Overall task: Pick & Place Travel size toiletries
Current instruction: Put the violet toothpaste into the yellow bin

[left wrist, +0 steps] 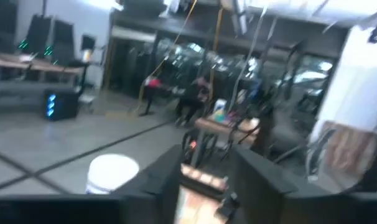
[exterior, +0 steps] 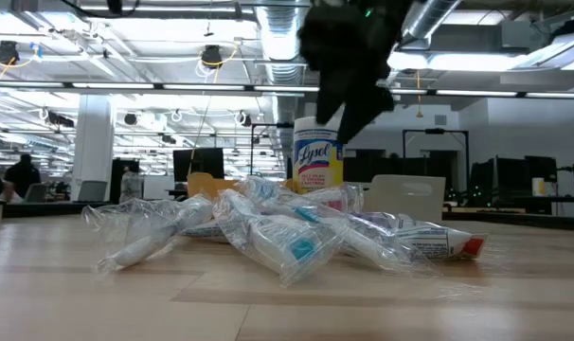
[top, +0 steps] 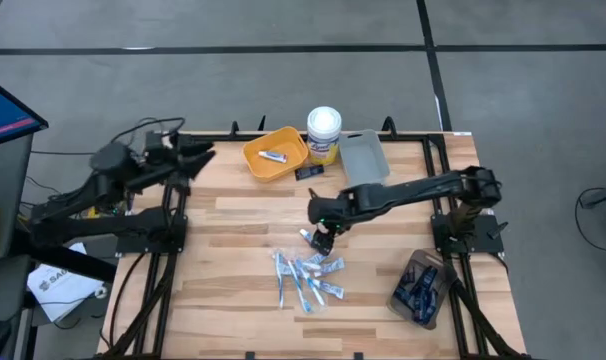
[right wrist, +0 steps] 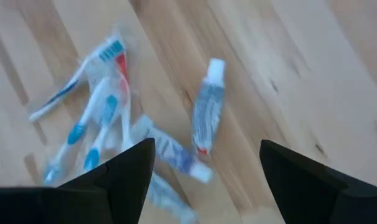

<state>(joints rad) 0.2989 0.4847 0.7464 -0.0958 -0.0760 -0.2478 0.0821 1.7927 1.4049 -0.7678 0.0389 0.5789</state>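
Your right gripper hangs spread over the small tube — descend off-centre and it skids into the pile

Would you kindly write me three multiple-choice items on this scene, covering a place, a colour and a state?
1. Where is the right end effector?
A. over the grey tray
B. above the table, just beyond the toiletry pile
C. inside the yellow bin

2. What colour is the bin beside the Lysol canister?
A. yellow
B. green
C. red

3. How are the right end effector's fingers?
A. shut on a tube
B. shut on nothing
C. open, holding nothing

Answers:
1 B, the high view shows it at the far edge of the toiletries.
2 A, the high view shows a yellow bin.
3 C, the right wrist view shows small tubes lying on the table between the spread fingers.
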